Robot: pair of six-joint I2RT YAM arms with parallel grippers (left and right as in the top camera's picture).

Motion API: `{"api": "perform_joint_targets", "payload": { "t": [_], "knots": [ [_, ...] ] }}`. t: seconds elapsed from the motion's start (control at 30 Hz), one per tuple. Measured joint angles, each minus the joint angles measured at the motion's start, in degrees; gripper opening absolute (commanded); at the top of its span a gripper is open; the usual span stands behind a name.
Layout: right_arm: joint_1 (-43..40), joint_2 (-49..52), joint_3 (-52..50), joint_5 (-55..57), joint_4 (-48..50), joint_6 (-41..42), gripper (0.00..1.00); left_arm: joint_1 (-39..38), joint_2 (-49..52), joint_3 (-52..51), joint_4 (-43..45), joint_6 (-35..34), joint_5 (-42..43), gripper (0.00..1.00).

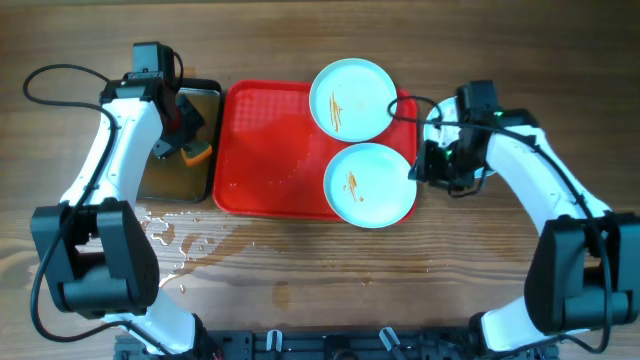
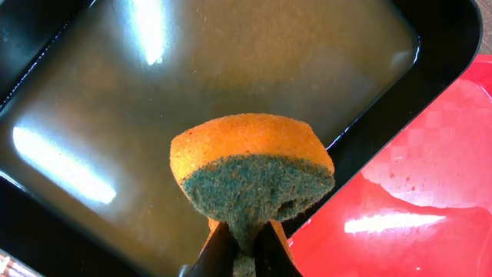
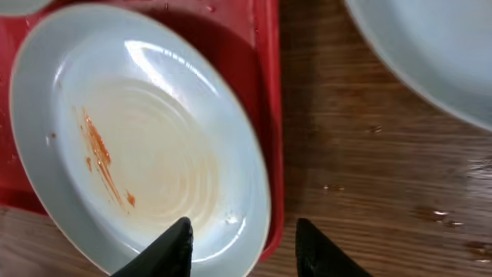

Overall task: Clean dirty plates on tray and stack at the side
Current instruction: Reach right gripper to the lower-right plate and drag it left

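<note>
Your wooden table (image 1: 450, 280) is wet beside the pan (image 1: 185, 180). The tray (image 1: 265, 140) runs long left to right, with the far plate (image 1: 352, 98) and near plate (image 1: 370, 185), both streaked, overhanging its right end. Your left gripper (image 2: 244, 242) pinches a sponge (image 2: 254, 165) over the pan. Your right gripper (image 3: 246, 246) gapes astride the near plate's rim.

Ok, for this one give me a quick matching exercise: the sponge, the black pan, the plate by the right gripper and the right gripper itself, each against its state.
Things:
1. sponge
2. black pan
3. plate by the right gripper
4. right gripper

States:
A. open, fingers either side of a plate's rim
B. holds brownish water
C. orange streaks, lying at the edge of the tray
D. pinched in the left gripper

Pairs: 1-D, 2-B, 3-C, 4-A
</note>
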Motion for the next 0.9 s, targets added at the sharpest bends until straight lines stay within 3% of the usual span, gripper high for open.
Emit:
{"api": "perform_joint_targets", "payload": {
  "t": [0.33, 0.57, 0.9],
  "knots": [
    [1.9, 0.0, -5.1, 3.2, 3.0, 2.6, 0.28, 0.0, 0.0, 0.0, 0.0, 0.0, 0.0, 0.04],
    [5.6, 0.0, -5.1, 3.6, 3.3, 3.1, 0.04, 0.0, 0.0, 0.0, 0.0, 0.0, 0.0, 0.04],
    [12.8, 0.0, -3.0, 3.5, 0.0, 6.2, 0.04, 0.0, 0.0, 0.0, 0.1, 0.0, 0.0, 0.04]
  ]
}}
